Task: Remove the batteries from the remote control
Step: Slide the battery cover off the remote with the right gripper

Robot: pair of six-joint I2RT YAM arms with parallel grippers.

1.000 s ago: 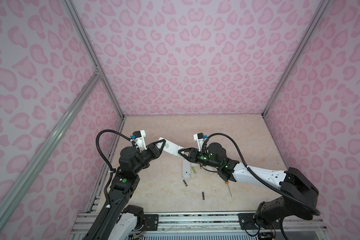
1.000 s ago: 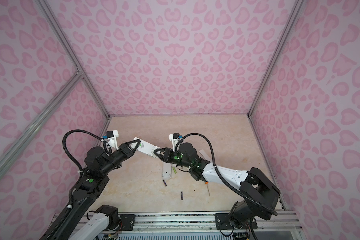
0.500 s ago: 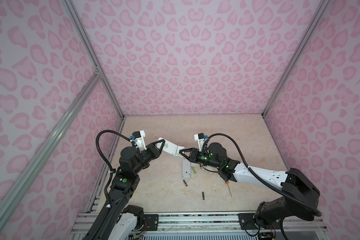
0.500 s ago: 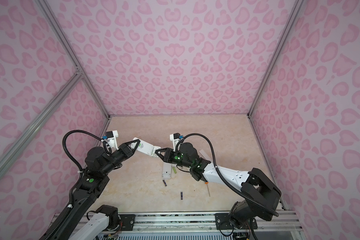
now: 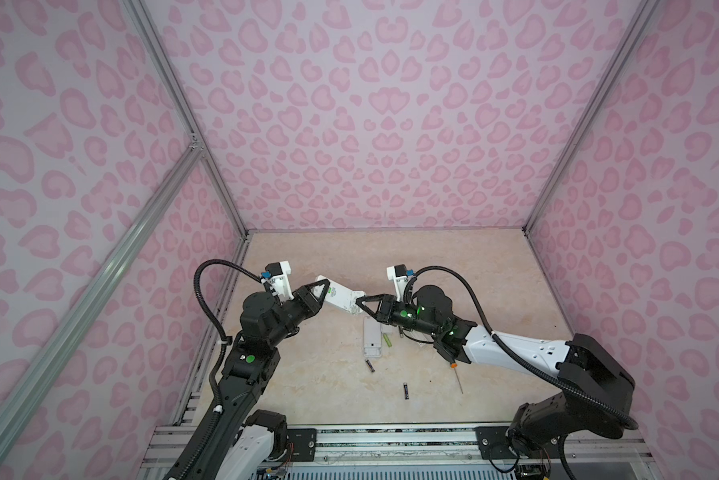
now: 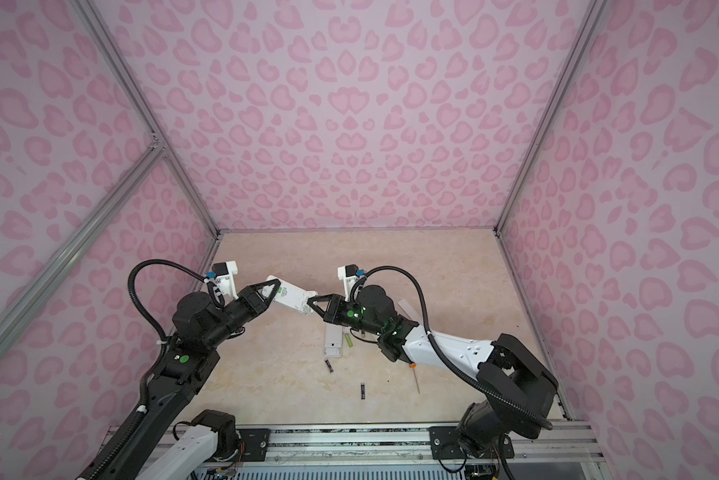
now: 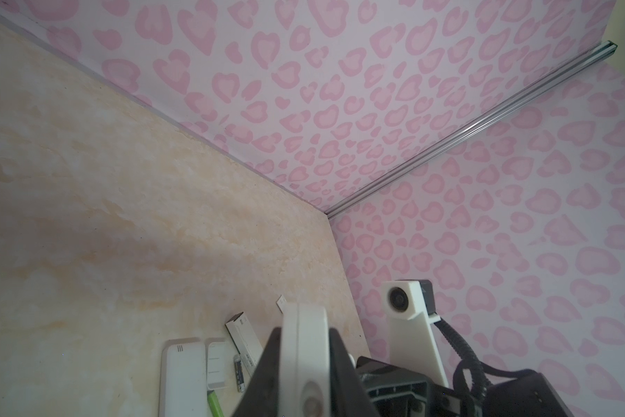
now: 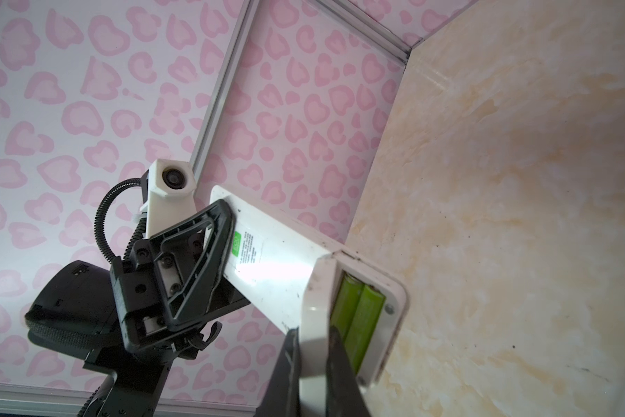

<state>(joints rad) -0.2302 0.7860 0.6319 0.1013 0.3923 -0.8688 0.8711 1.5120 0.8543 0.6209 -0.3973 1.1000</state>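
Note:
A white remote control [image 5: 338,297] [image 6: 291,296] hangs above the table between both arms. My left gripper [image 5: 320,291] [image 7: 305,343] is shut on one end of it. At the other end my right gripper [image 5: 360,301] [image 8: 313,346] is shut on the remote's white battery cover [image 8: 316,310], which stands up from the body. Beside the cover the open compartment shows two lime green batteries [image 8: 354,314] lying side by side. Loose on the table are a green battery [image 5: 387,340] [image 6: 349,340] and three black batteries [image 5: 369,365] [image 5: 406,390].
A second white remote [image 5: 372,340] [image 7: 179,379] lies on the table under the arms, with a loose white cover [image 7: 216,364] beside it. An orange-handled screwdriver [image 5: 456,376] lies near my right arm. Pink patterned walls close in three sides.
My right gripper's jaws have closed onto the battery cover. Both arms and the held remote have stayed almost where they were.

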